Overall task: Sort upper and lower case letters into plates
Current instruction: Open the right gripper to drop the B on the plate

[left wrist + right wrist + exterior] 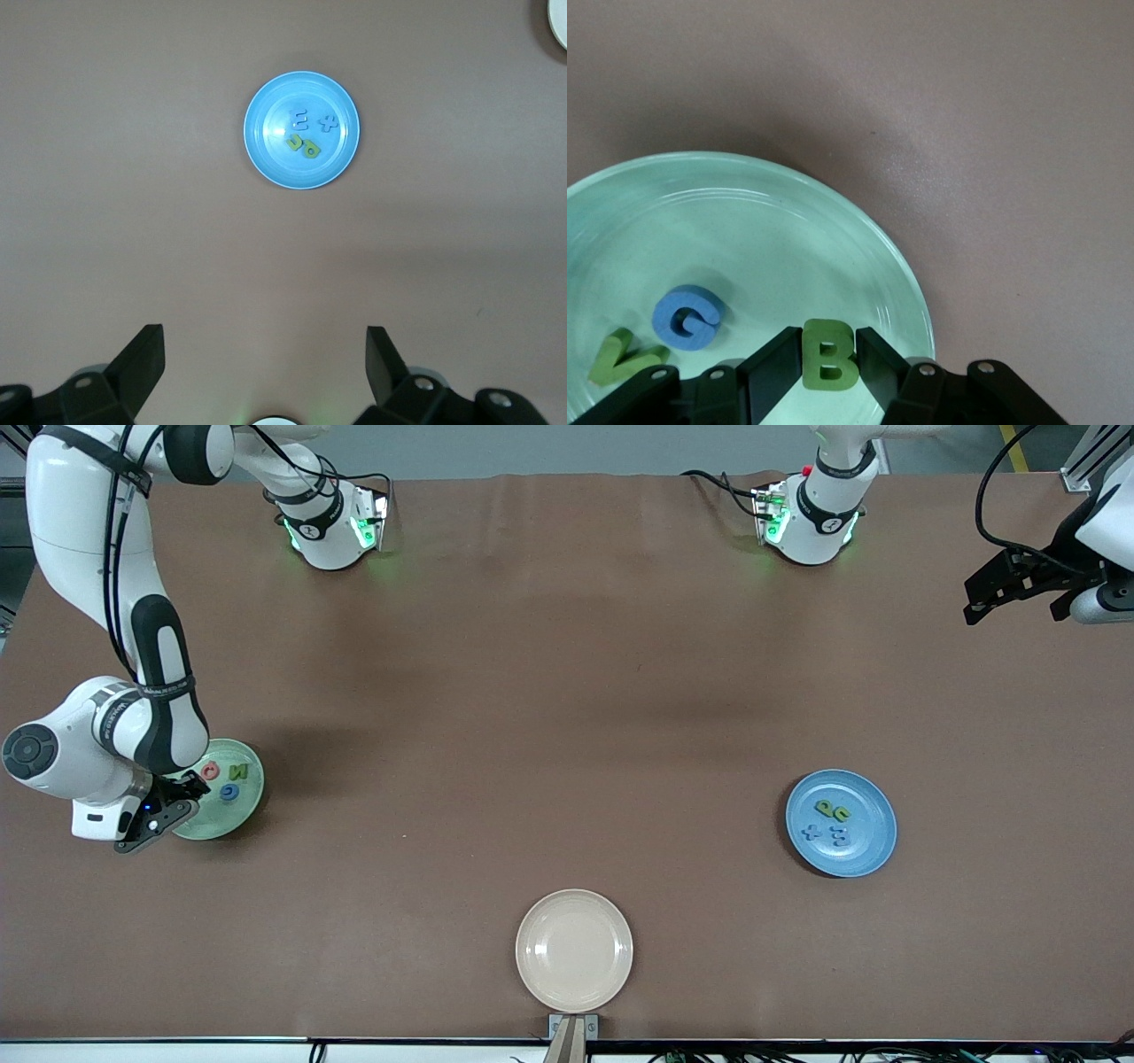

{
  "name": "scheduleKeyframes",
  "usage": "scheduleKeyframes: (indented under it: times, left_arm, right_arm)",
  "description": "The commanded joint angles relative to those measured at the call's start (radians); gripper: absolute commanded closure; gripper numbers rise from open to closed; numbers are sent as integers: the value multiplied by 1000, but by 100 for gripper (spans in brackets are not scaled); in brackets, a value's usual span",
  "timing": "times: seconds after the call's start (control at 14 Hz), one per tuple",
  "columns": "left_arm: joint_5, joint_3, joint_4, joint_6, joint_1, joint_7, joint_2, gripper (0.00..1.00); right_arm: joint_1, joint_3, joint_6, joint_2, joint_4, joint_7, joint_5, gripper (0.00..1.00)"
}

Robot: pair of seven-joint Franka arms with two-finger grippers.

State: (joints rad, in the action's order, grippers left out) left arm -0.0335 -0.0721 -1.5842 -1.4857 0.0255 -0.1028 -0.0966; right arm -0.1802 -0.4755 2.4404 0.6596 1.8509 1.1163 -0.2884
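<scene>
1. Over the pale green plate (232,815), at the right arm's end of the table, we find the right gripper (829,367) with its fingers closed tight on a green letter B (828,354), pinched from both sides above the plate's inner surface.
2. We note three more letters lying in that plate: a blue G (687,317), a green N (625,357), and a red piece (210,771) whose shape we cannot read from the front view.
3. We see the blue plate (873,841) toward the left arm's end of the table, well apart from the green one. It holds four small letters: two green (305,145) side by side and two blue (313,121) next to them.
4. We record the left gripper (266,367) up in the air over bare table at the left arm's end, fingers spread fully wide and holding nothing; that arm waits.
5. We note a cream plate (574,950) nearest the front camera, midway along the table.
</scene>
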Motion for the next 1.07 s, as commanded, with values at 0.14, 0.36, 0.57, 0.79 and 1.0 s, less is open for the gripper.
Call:
scheduleKeyframes:
  times: [0.14,0.36,0.57,0.79,1.0]
  left_arm:
    - [12,6,1,-7,-2,17,-3,0]
    - [4,5,9,-7,-1,17,-3,0]
    - [4,5,9,-7,1,17,-2,0]
    - [4,5,16,-7,1,17,5,0]
    - [3,5,21,-7,-2,17,6,0]
  right_arm:
    - [13,17,-17,-9,-10,13,-14,37]
    - [7,14,-114,-46,-12,10,-12,35]
    - [7,5,-260,-164,-10,-41,-9,0]
    - [2,-3,-420,-271,-9,-175,5,0]
    - [-44,-3,-535,-375,5,-399,32,0]
